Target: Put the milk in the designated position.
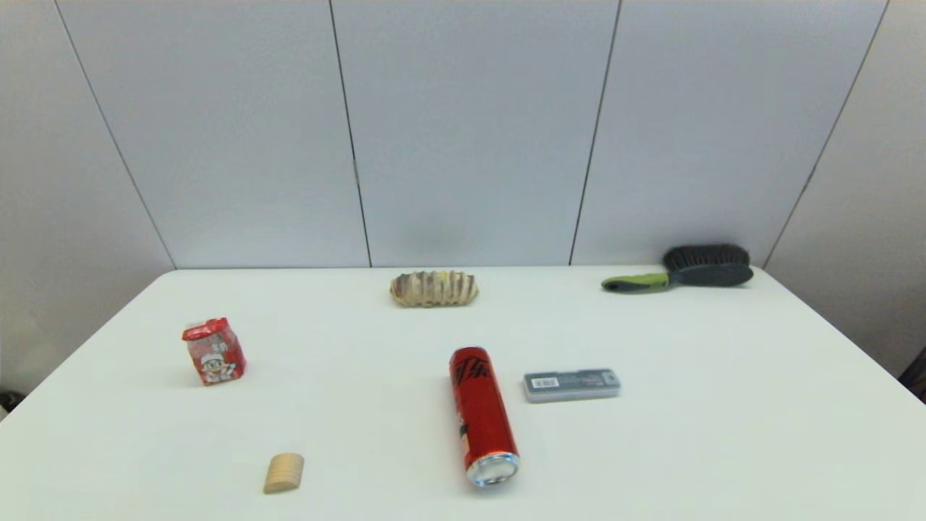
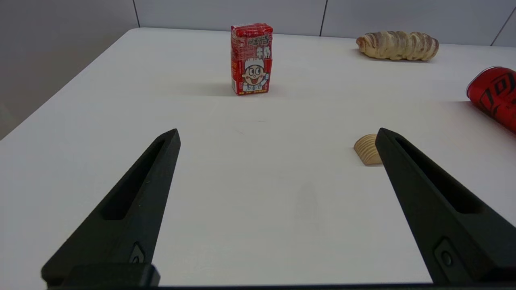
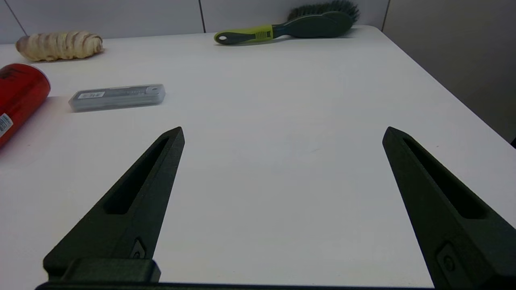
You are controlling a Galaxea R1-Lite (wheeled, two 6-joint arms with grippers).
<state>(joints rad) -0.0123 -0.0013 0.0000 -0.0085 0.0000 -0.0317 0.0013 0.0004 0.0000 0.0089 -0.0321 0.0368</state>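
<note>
The milk is a small red carton with a white cartoon face, standing upright on the left part of the white table. In the left wrist view the milk stands well beyond my left gripper, which is open with nothing between its fingers. My right gripper is open too, over bare tabletop on the right side, holding nothing. Neither arm shows in the head view. The designated position carries no mark that I can see.
A long red can lies on its side near the middle, with a grey flat case to its right. A small wooden block lies near the front left. A bread loaf and a green-handled brush sit at the back.
</note>
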